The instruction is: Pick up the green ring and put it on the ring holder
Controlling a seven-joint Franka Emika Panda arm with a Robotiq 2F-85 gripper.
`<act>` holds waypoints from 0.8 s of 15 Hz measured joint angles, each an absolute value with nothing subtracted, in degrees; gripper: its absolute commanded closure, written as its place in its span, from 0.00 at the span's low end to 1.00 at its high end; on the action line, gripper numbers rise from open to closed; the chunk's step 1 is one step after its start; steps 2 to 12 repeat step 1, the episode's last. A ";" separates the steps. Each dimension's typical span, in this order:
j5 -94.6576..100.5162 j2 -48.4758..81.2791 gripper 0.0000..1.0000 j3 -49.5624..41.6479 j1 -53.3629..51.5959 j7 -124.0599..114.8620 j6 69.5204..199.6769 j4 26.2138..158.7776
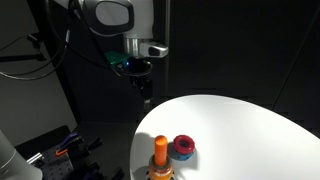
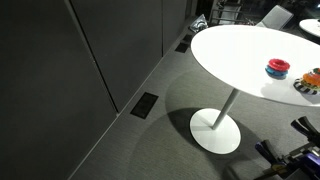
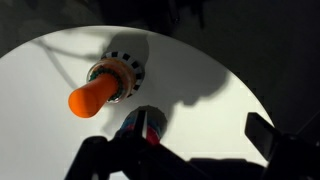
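Note:
The ring holder, an orange peg [image 1: 160,149] on a black-and-white base, stands near the edge of the white round table [image 1: 240,125]. In the wrist view the peg [image 3: 94,98] points to the lower left. It is cut off at the frame edge in an exterior view [image 2: 311,78]. A low red-and-blue ring stack [image 1: 183,148] sits beside it and shows in the wrist view [image 3: 143,124] and an exterior view [image 2: 278,68]. A green ring is in view. My gripper [image 1: 145,90] hangs high above the pieces near the table's edge. Its jaws [image 3: 180,150] are open and empty.
The table stands on a single pedestal foot [image 2: 216,131] on grey carpet. Dark panels surround the scene. A floor vent [image 2: 144,104] lies by the wall. Cables and equipment [image 1: 68,146] sit below the robot beside the table.

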State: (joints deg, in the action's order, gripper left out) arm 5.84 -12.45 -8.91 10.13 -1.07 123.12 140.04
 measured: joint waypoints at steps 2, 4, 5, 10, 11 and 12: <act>5.84 -12.45 0.00 -8.82 10.08 -1.07 123.04 139.99; 5.84 -12.45 0.00 -8.82 10.08 -1.07 123.04 139.99; 5.84 -12.45 0.00 -8.82 10.08 -1.07 123.04 139.99; 5.84 -12.45 0.00 -8.82 10.08 -1.07 123.04 139.99; 5.84 -12.45 0.00 -8.82 10.08 -1.07 123.04 139.99; 5.84 -12.45 0.00 -8.82 10.08 -1.07 123.04 139.99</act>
